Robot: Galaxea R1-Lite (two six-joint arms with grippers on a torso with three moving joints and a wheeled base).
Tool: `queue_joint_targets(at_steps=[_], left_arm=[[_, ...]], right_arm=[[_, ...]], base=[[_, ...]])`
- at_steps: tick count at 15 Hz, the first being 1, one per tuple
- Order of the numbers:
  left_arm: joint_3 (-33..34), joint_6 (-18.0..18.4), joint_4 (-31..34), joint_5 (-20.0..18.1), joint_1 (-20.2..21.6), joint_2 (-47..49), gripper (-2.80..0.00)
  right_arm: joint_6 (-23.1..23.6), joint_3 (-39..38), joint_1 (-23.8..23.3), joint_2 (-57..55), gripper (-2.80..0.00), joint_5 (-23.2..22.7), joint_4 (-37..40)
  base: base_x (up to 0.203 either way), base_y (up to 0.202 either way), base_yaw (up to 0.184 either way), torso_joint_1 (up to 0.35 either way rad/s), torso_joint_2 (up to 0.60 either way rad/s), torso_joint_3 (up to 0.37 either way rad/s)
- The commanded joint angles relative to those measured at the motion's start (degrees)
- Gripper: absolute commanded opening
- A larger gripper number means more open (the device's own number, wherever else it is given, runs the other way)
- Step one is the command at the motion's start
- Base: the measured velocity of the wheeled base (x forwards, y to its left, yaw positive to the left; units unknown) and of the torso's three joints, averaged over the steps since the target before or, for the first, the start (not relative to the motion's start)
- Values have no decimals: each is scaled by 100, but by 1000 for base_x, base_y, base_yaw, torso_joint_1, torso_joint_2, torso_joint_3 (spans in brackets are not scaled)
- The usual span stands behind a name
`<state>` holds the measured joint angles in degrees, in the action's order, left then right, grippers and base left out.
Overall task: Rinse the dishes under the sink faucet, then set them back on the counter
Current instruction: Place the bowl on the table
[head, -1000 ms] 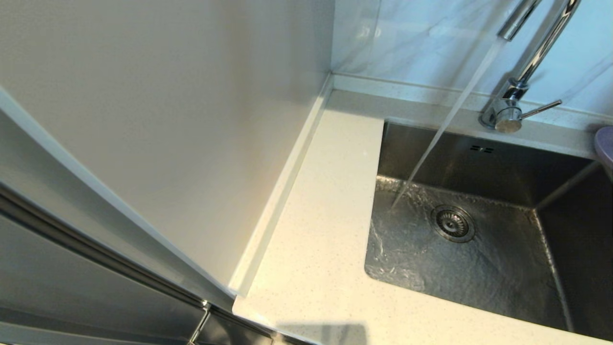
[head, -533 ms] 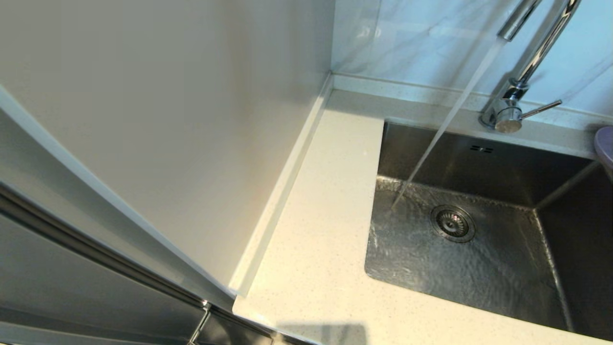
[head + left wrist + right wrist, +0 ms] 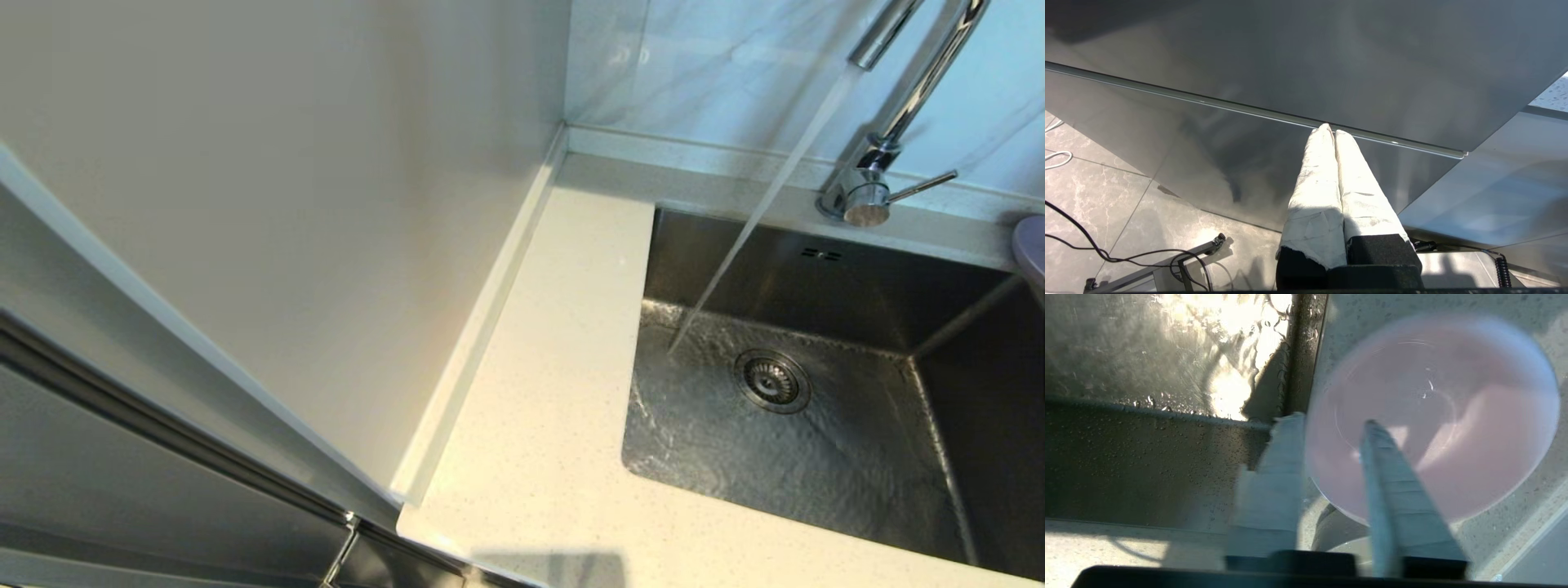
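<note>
Water runs from the chrome faucet [image 3: 867, 192] into the steel sink [image 3: 816, 441]. A deep lilac bowl [image 3: 1453, 416] lies on the speckled counter [image 3: 1502, 514] beside the sink's edge; its rim shows at the right border of the head view as the bowl [image 3: 1032, 245]. My right gripper [image 3: 1329, 419] is open and straddles the bowl's rim, one finger over the bowl, the other outside it. A pale curved dish edge [image 3: 1339, 533] shows under the bowl near the gripper's base. My left gripper [image 3: 1331, 130] is shut on nothing, parked low by grey cabinet fronts.
The counter [image 3: 555, 392] runs left of the sink to a cream side panel [image 3: 286, 204]. A drain strainer [image 3: 771, 380] sits in the wet basin floor. The faucet's thin lever [image 3: 922, 185] points right. Cables [image 3: 1106, 253] lie on the tiled floor.
</note>
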<state>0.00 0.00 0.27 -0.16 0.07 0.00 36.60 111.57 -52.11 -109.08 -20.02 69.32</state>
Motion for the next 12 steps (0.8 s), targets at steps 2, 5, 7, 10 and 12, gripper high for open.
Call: queue_joint_targets(at_steps=[2,5,7,10,12], left_arm=[[0,0,0,-2,1,0,-280],[0,0,0,-2,1,0,-280],[0,-9,0,-2,1,0,-280],[0,-7,0,-2,1,0,-280],[0,0,0,-2,1,0,-280]], right_arm=[[14,66,0,36,0,-2,29],[-8,177,2,64,0,-8,-217],[-122,187,12,226,0,-11,-857],[-241,190,14,612,0,-35,-1376],[-283,190,129,800,0,-48,-1470]], base=[[0,0,0,0,0,0],[0,0,0,0,0,0],[0,0,0,0,0,0],[0,0,0,0,0,0],[0,0,0,0,0,0]])
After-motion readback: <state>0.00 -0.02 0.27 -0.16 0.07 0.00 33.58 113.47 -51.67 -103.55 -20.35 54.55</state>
